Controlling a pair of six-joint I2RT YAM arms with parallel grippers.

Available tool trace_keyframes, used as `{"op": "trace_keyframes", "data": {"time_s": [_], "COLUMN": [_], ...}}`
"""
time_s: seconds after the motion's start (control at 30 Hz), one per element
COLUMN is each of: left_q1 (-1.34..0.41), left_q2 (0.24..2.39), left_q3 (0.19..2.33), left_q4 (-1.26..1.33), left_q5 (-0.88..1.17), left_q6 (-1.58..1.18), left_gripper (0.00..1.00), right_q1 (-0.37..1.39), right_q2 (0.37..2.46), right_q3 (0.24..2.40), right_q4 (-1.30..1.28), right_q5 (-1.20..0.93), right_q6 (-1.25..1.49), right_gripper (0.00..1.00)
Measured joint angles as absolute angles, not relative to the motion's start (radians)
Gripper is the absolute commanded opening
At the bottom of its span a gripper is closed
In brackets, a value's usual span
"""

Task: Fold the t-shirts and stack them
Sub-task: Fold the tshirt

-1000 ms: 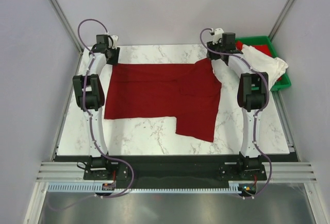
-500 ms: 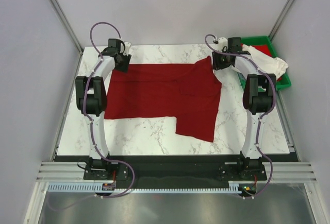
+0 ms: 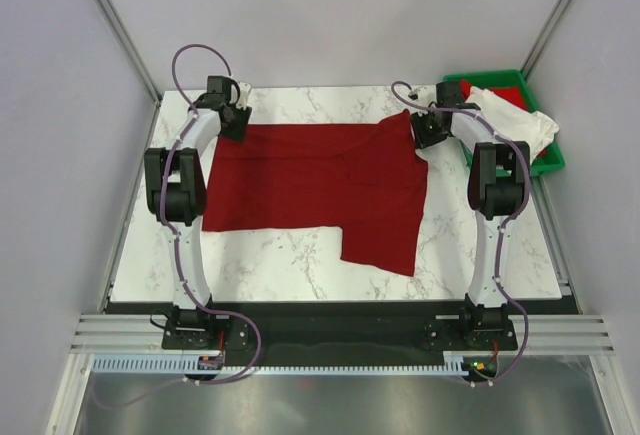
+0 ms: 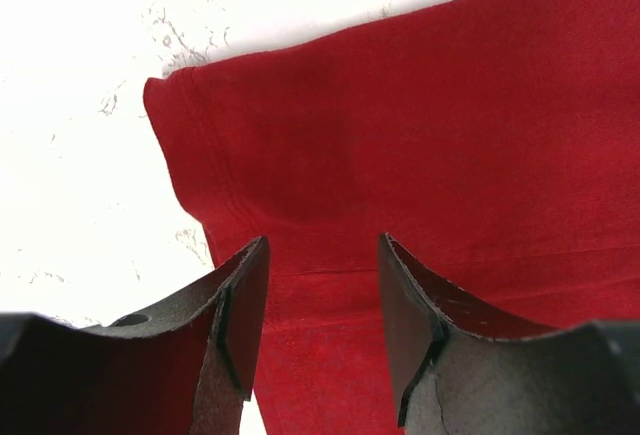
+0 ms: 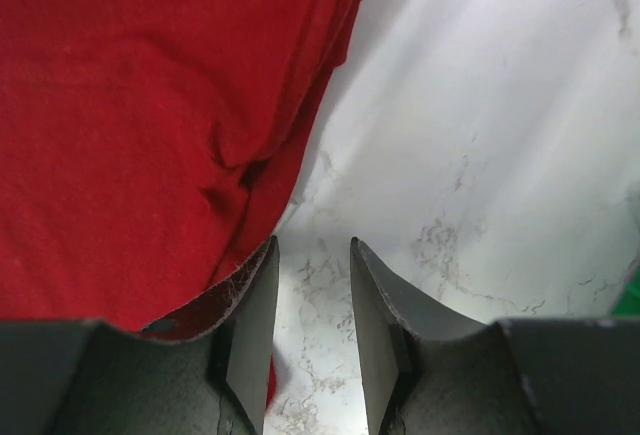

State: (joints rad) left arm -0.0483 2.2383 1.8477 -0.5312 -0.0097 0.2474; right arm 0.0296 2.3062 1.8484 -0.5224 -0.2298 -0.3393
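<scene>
Left gripper (image 4: 322,245): jaws half-parted, empty, corner of plain dark red cloth t-shirt (image 4: 450,135) beneath. Right gripper (image 5: 313,245): narrower gap, empty, over white marble tabletop (image 5: 480,155), shirt edge just left of it. Risk: right pinches nothing, one-sided lift skews fold. Off-white cloth t-shirt (image 3: 515,120) off to its right.

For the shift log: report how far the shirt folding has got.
Done: nothing stacked; the dark red t-shirt lies on the table, its far side and sleeve folded in. In hand: the left gripper and right gripper hang open at its far corners, gripping nothing. Left: fold the rest of it, then the off-white t-shirt, crumpled in the green bin, and stack both.
</scene>
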Motion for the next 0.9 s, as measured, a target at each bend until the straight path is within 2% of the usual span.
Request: {"op": "trace_keyframes", "data": {"time_s": [0.4, 0.9], "left_q1": [-0.048, -0.048], "left_q2": [2.238, 2.238], "left_q3": [1.848, 1.848], "left_q4": [-0.531, -0.531], "left_q5": [-0.009, 0.009], "left_q6": [0.247, 0.247], "left_gripper": [0.54, 0.53], "right_q1": [0.043, 0.046], "right_q2": [2.299, 2.138], "right_q3": [1.845, 1.728], "right_q4": [-0.546, -0.588], "right_q5": [-0.201, -0.204], "right_q6": [-0.371, -0.409], "right_gripper": [0.41, 0.40]}}
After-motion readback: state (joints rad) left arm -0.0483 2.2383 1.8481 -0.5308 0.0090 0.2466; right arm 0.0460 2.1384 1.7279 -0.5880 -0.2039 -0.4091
